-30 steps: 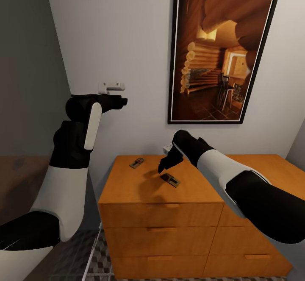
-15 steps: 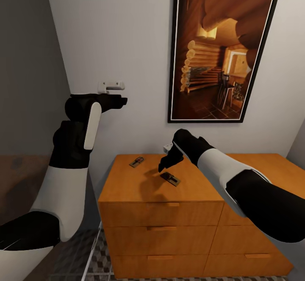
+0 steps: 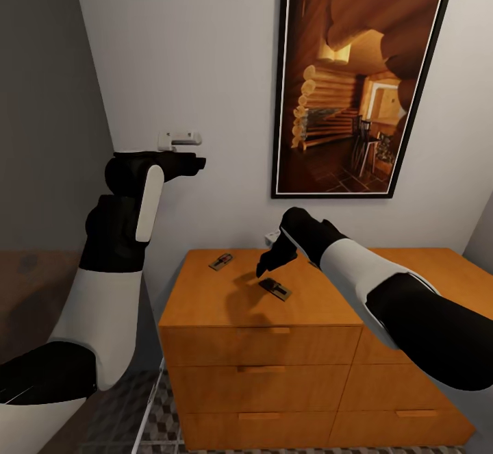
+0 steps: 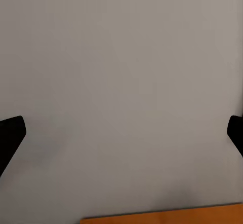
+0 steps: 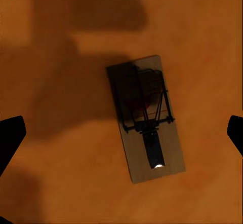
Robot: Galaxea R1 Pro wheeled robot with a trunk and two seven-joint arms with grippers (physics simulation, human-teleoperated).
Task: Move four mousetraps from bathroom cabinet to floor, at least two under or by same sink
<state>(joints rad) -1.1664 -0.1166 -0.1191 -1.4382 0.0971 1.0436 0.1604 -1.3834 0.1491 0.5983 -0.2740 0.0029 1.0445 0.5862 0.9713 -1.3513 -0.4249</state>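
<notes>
Two mousetraps lie on the flat top of the orange-brown cabinet (image 3: 226, 303): one (image 3: 220, 262) near its back left, the other (image 3: 275, 289) toward the middle. My right gripper (image 3: 262, 270) hangs open just above the middle mousetrap (image 5: 146, 117), pointing down at it without touching; its fingertips (image 5: 11, 133) stand wide on either side of the board. My left gripper (image 3: 198, 164) is raised high beside the wall, open and empty, its fingertips (image 4: 11, 133) facing bare wall with a strip of the cabinet top (image 4: 162, 218) below.
A large framed picture (image 3: 356, 84) hangs on the wall above the cabinet. A small white wall fitting (image 3: 179, 140) sits just above my left gripper. Patterned bathroom floor (image 3: 137, 420) shows left of the cabinet's drawers (image 3: 263, 368). A grey wall closes the left side.
</notes>
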